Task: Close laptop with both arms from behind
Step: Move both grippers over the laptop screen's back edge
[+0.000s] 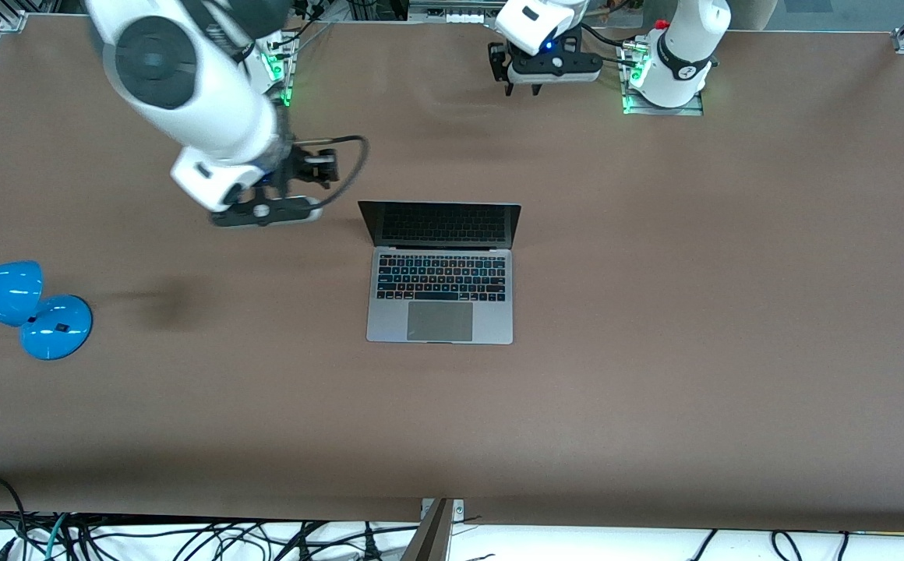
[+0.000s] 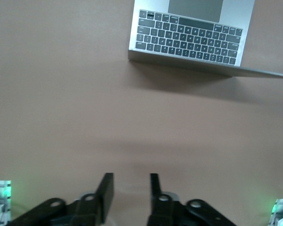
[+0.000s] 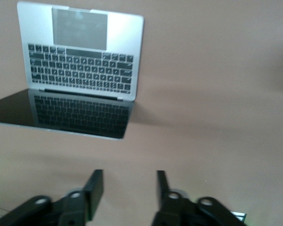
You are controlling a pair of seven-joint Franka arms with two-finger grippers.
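Observation:
The silver-grey laptop [image 1: 440, 308] stands open in the middle of the brown table, its dark screen upright and facing the front camera. My right gripper [image 1: 265, 212] hangs open and empty over the table beside the laptop's lid, toward the right arm's end. In the right wrist view the right gripper [image 3: 129, 181] is apart from the laptop [image 3: 85, 61]. My left gripper [image 1: 524, 90] is open and empty over the table close to the left arm's base, well clear of the lid. The left wrist view shows the left gripper [image 2: 130, 181] and the laptop [image 2: 188, 40] at a distance.
A blue desk lamp [image 1: 27, 308] lies on the table at the right arm's end, nearer the front camera than the right gripper. The arm bases [image 1: 666, 86] glow green at the table's edge farthest from the front camera. Cables hang below the near edge.

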